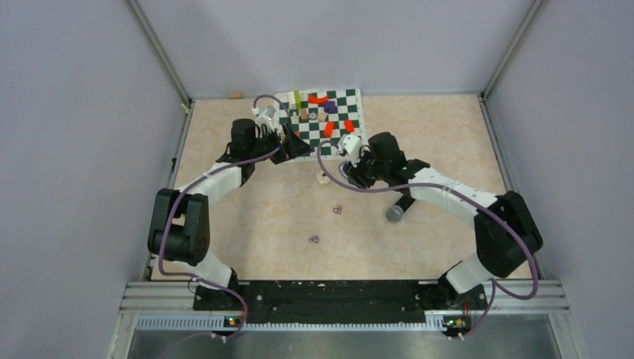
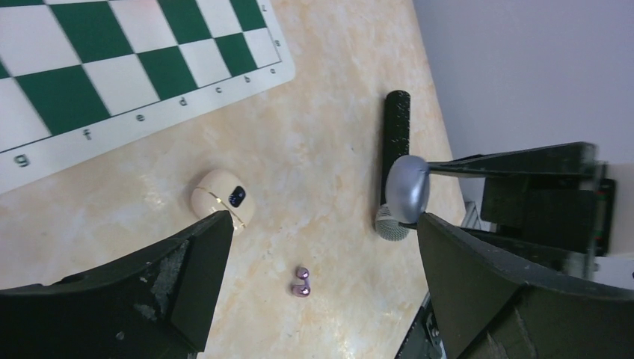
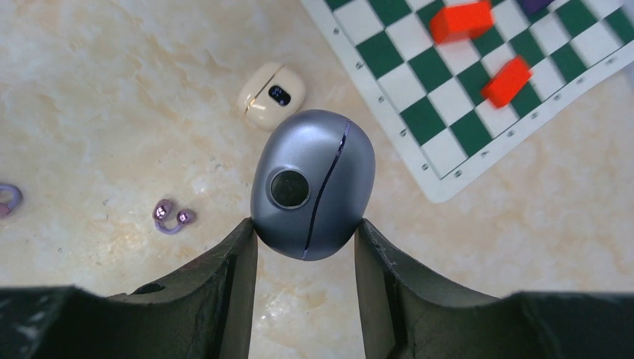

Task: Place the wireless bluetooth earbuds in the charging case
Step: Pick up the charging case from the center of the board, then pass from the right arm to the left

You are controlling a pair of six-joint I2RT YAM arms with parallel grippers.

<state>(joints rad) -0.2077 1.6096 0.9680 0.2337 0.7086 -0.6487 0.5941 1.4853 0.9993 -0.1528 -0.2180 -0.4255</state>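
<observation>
Your right tool (image 3: 305, 226) pinched the grey case (image 3: 312, 179) by its sides; your left tool (image 2: 325, 228) stood spread. The earbuds (image 3: 172, 217) lay on the desk (image 3: 90, 90), probably light and slick: grip each across its body.

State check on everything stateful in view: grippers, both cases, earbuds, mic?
left gripper: open, empty.
right gripper: shut on grey case.
grey case: lid shut, held between the fingers.
cream case: shut, on the table.
earbuds: loose on the table, in no case.
microphone: lying flat.
</observation>
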